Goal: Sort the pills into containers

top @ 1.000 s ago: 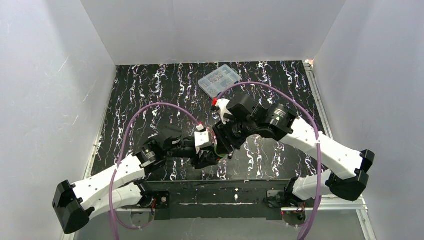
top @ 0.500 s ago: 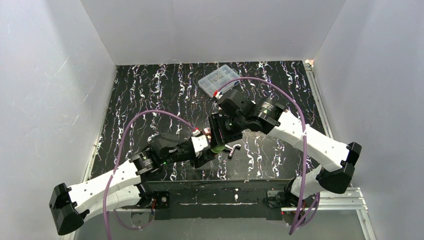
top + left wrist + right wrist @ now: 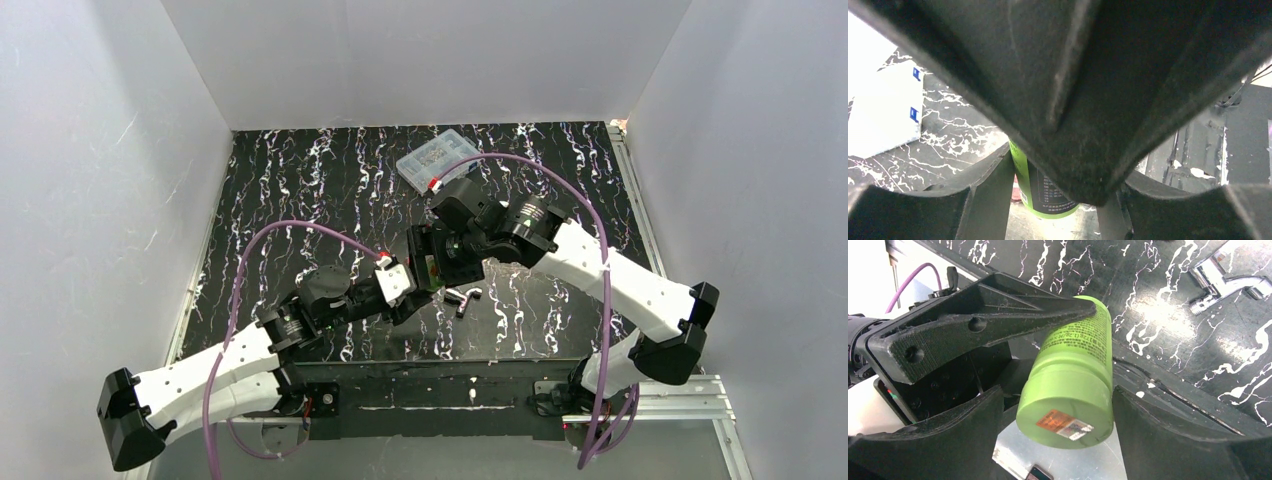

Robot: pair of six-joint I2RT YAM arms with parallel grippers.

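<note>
You have two arms, each with one pair of jaws, one green bottle (image 3: 1070,385), one clear box (image 3: 437,158) and what look like two small metal pieces (image 3: 464,297) on the black marbled surface (image 3: 300,190).

From above, the left arm (image 3: 230,350) reaches in from the near left. Both wrists meet on the near side of the box.

The left jaws (image 3: 1058,192) are closed on the bottle's body. Their own camera shows the labelled body between the two fingers. The right wrist camera shows one left finger (image 3: 983,325) lying along the bottle's side.

The bottle is tilted on the near side of the box, its cap (image 3: 1068,405) pointing toward the right wrist camera.

The right jaws (image 3: 1063,400) stand wide, one finger on either side of the cap. A gap shows only on the left; the right-hand finger is right against the cap's edge.

The metal pieces lie nearer than the box too, just right of the bottle, touched by neither pair of jaws. The right arm (image 3: 620,285) comes in from the near right.

The overhead view gives you the box and the layout of the arms, but the wrists almost hide the bottle. The right wrist view gives you the cap and its orange sticker (image 3: 1063,424). The left wrist view is mostly blocked by a dark body close to the lens and shows only part of the label.
</note>
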